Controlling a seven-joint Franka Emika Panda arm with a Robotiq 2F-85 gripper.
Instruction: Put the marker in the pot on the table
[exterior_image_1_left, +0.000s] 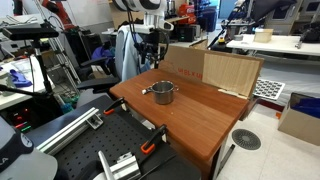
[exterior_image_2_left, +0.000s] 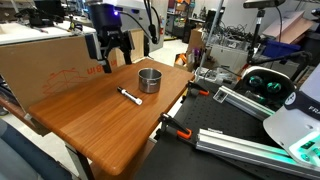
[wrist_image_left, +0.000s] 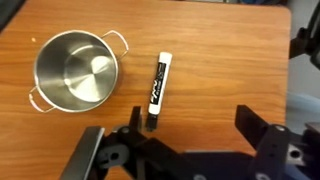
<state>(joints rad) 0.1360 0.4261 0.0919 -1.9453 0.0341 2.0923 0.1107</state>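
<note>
The small silver pot (exterior_image_1_left: 163, 93) stands empty on the reddish-brown table (exterior_image_1_left: 200, 115); it shows in both exterior views (exterior_image_2_left: 149, 80) and at the left of the wrist view (wrist_image_left: 76, 70). The black-and-white marker (wrist_image_left: 156, 90) lies flat on the tabletop (wrist_image_left: 220, 50) just beside the pot, also visible in an exterior view (exterior_image_2_left: 129, 96). My gripper (wrist_image_left: 190, 125) is open and empty. It hangs above the table (exterior_image_2_left: 90, 120), behind the pot and marker (exterior_image_2_left: 112, 55). In the wrist view one finger lies close to the marker's black end.
A cardboard panel (exterior_image_1_left: 215, 70) stands along the table's far edge (exterior_image_2_left: 40, 55). Orange-handled clamps (exterior_image_2_left: 175, 128) sit on the black bench by the table's near edge. A black perforated bench with aluminium rails (exterior_image_1_left: 70, 150) lies beside the table.
</note>
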